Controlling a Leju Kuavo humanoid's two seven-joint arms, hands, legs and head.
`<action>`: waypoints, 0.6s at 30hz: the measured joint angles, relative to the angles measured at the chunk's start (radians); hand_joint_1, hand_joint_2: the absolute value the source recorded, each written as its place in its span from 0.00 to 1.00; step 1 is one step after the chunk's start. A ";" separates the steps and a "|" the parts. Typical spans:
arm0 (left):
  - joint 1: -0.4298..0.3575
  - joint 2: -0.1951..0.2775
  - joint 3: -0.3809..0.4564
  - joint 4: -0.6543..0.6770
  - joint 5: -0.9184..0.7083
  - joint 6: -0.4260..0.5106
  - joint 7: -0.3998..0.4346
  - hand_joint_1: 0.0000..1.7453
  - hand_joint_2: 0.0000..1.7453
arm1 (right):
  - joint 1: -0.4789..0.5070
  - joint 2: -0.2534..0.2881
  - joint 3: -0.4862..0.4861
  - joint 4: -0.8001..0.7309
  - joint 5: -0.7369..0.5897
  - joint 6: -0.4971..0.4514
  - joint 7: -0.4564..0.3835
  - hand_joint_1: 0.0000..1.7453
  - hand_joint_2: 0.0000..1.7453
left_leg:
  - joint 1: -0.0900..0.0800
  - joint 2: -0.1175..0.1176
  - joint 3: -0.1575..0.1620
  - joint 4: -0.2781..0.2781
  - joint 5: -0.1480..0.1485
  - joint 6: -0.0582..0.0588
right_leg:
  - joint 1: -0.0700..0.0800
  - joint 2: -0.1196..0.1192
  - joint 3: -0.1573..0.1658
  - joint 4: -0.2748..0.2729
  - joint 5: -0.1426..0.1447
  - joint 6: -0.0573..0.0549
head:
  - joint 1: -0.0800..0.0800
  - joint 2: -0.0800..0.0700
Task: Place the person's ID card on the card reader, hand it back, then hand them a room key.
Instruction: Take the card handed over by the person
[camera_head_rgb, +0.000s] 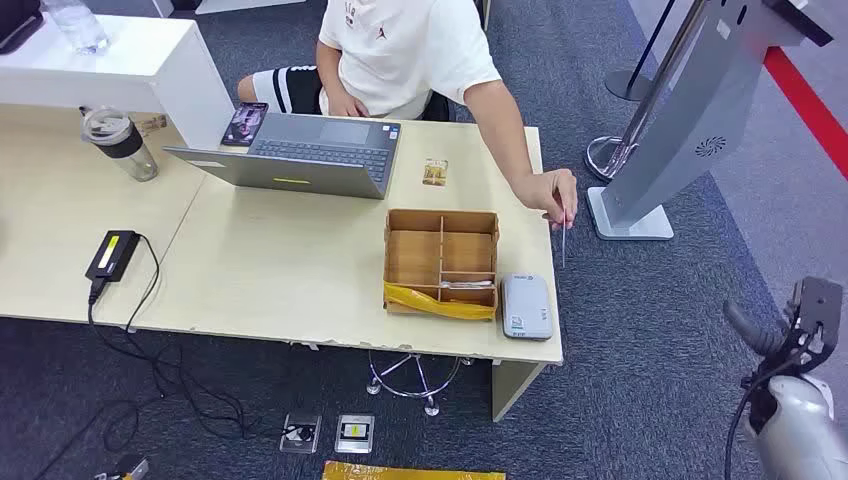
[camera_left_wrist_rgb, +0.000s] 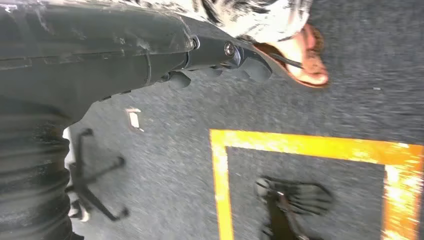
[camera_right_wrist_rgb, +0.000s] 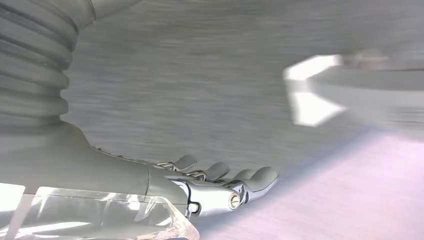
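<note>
Right hand: seen in the right wrist view with fingers stretched out side by side and nothing held; the background is blurred. In the head view only part of the arm is seen at the lower right, off the table, and the hand itself is hard to make out there.
Left hand: seen in the left wrist view above the carpet; the fingers are dark and smeared, so how far they are opened cannot be told.
ID card: held edge-on by the person's hand, just past the table's right edge; seen only as a thin sliver.
Card reader: a grey box laid at the table's front right corner, just beside the tray.
Tray: a wooden divided tray near the right edge; something yellow is laid along its front compartments, and its contents are too small to be identified.
Small card: laid flat near the back edge, just to the right of the laptop.
Person: cut off above the chest by the frame's top.
</note>
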 joint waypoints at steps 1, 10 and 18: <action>0.000 0.001 -0.006 0.000 -0.005 -0.001 -0.001 0.00 1.00 | 0.001 0.006 -0.004 -0.046 0.018 -0.034 0.003 0.00 1.00 | 0.000 -0.001 0.000 0.000 0.000 0.000 | 0.000 -0.001 0.000 0.000 0.000 0.000 | 0.000 0.000; 0.001 0.007 -0.050 0.009 0.000 0.072 -0.031 0.00 1.00 | 0.011 0.100 -0.024 -0.806 0.290 -0.207 0.068 0.00 1.00 | 0.000 -0.008 -0.003 0.000 0.001 -0.001 | 0.001 -0.008 -0.001 0.001 -0.002 -0.002 | 0.000 0.000; 0.000 0.006 -0.105 0.018 -0.019 0.080 -0.054 0.00 1.00 | -0.033 0.184 0.028 -1.211 0.459 -0.091 0.061 0.00 1.00 | 0.000 -0.006 -0.002 0.000 0.001 -0.001 | 0.001 -0.007 -0.001 0.001 -0.002 -0.002 | 0.001 0.000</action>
